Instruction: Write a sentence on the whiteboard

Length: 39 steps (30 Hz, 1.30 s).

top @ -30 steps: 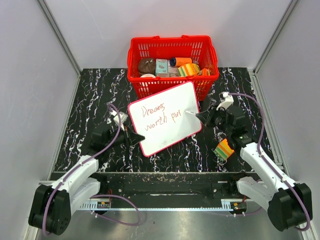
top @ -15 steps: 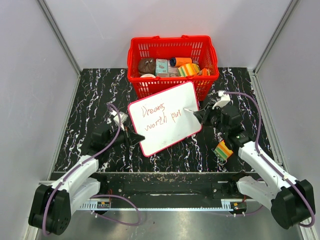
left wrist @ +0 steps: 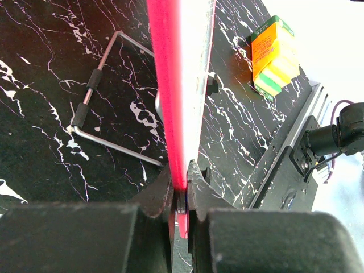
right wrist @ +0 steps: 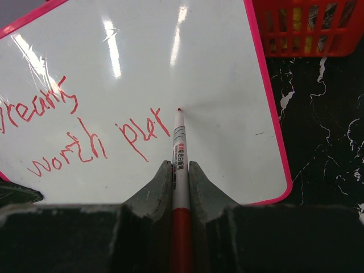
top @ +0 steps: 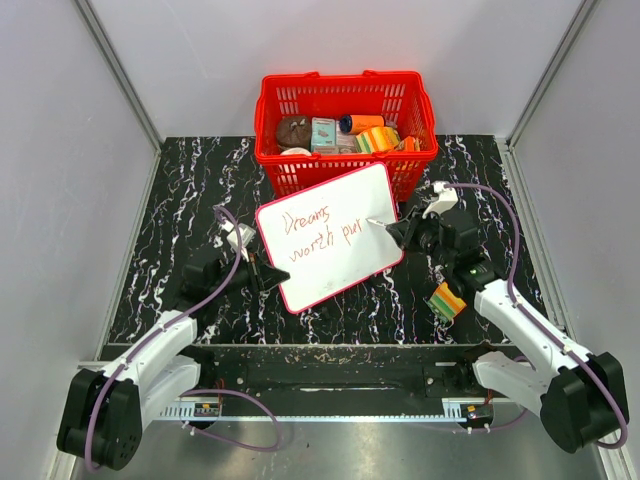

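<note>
The whiteboard [top: 335,275] stands tilted in the middle of the table, and my left gripper [top: 268,275] is shut on its left pink rim. In the left wrist view the rim [left wrist: 170,85] runs edge-on between the jaws of the left gripper [left wrist: 183,187]. The sentence [top: 320,232] is in red, two lines reading "Dreams" and "worth pur" [right wrist: 74,131]. My right gripper [right wrist: 180,170] is shut on a red-and-white marker [right wrist: 180,148]. Its tip touches the whiteboard [right wrist: 216,74] just right of the last letter. From above, the right gripper [top: 402,232] sits at the board's right side.
A red basket [top: 345,115] full of small items stands right behind the board. An orange, yellow and green box [top: 449,299] lies by the right arm, also seen as the box [left wrist: 274,54]. A bent wire stand [left wrist: 96,108] lies on the black marble table behind the board.
My right gripper has shifted left and slightly back with the marker, and the last letter of the second line has gained a stroke. The left gripper and board have stayed put.
</note>
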Each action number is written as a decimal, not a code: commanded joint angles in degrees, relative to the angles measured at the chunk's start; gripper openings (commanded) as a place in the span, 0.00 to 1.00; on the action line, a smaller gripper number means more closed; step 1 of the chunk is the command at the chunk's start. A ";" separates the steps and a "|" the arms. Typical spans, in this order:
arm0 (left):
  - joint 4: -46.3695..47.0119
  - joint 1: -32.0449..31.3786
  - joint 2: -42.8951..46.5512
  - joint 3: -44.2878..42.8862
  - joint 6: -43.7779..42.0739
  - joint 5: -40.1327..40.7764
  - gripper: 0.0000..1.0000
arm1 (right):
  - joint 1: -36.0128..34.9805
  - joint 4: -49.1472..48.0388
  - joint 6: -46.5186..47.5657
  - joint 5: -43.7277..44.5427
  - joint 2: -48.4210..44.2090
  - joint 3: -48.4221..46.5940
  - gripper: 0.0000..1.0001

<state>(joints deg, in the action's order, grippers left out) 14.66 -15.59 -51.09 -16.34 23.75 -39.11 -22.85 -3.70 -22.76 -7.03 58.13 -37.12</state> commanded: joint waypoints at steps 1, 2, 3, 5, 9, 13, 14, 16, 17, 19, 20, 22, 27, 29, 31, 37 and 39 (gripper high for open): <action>0.81 1.01 -0.24 0.61 -5.11 7.12 0.00 | -0.18 -2.53 0.44 -1.06 0.49 -2.78 0.00; 0.90 1.01 -0.24 0.61 -5.03 7.12 0.00 | -0.18 -2.54 0.35 -1.23 0.49 -2.78 0.00; 0.90 1.01 -0.32 0.69 -5.03 7.12 0.00 | -0.18 -2.54 0.44 -1.50 0.58 -2.78 0.00; 0.90 1.01 -0.33 0.69 -5.11 7.21 0.00 | -0.18 -2.54 0.26 -1.50 0.49 -2.87 0.00; 0.90 1.01 -0.33 0.61 -5.03 7.12 0.00 | -0.35 -2.62 0.26 -2.37 0.76 -3.04 0.00; 0.99 1.01 -0.33 0.69 -5.03 6.95 0.00 | -0.44 -2.45 0.44 -2.90 0.67 -3.13 0.00; 0.90 1.01 -0.41 0.69 -5.11 7.03 0.00 | -0.44 -2.45 0.53 -3.08 0.67 -3.13 0.00; 0.99 1.01 -0.50 0.52 -5.11 7.03 0.00 | -0.70 -1.92 0.62 -2.99 0.67 -3.13 0.00; 0.99 1.01 -0.50 0.52 -5.11 7.03 0.00 | -0.70 -1.66 0.70 -2.82 0.58 -3.13 0.00; 0.99 1.01 -0.50 0.61 -5.11 6.95 0.00 | -0.79 -0.96 0.79 -2.47 0.41 -2.95 0.00; 0.90 1.01 -0.50 0.61 -5.03 6.95 0.00 | -0.79 -0.87 0.88 -2.29 0.32 -2.69 0.00; 0.90 1.01 -0.50 0.52 -5.03 6.95 0.00 | -0.79 -0.08 0.88 -2.29 0.06 -2.52 0.00; 0.90 1.01 -0.50 0.61 -5.03 7.03 0.00 | -0.97 0.80 0.97 -1.94 -0.65 -1.29 0.00; 0.90 1.01 -0.59 0.52 -5.11 6.95 0.00 | -0.97 1.16 0.97 -1.41 -0.82 -1.11 0.00; 0.90 1.01 -0.41 0.52 -5.11 7.03 0.00 | -0.97 1.59 1.14 -1.15 -1.09 -1.02 0.00; 0.90 1.01 -0.50 0.52 -5.11 7.12 0.00 | -0.97 2.56 1.32 -0.45 -1.61 -0.85 0.00; 0.90 1.01 -0.59 0.52 -5.20 7.12 0.00 | -0.97 2.65 1.32 0.34 -1.96 -0.49 0.00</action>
<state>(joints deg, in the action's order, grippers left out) 14.68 -15.57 -51.11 -16.34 23.86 -39.11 -23.27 -1.08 -22.63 -8.40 57.93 -37.69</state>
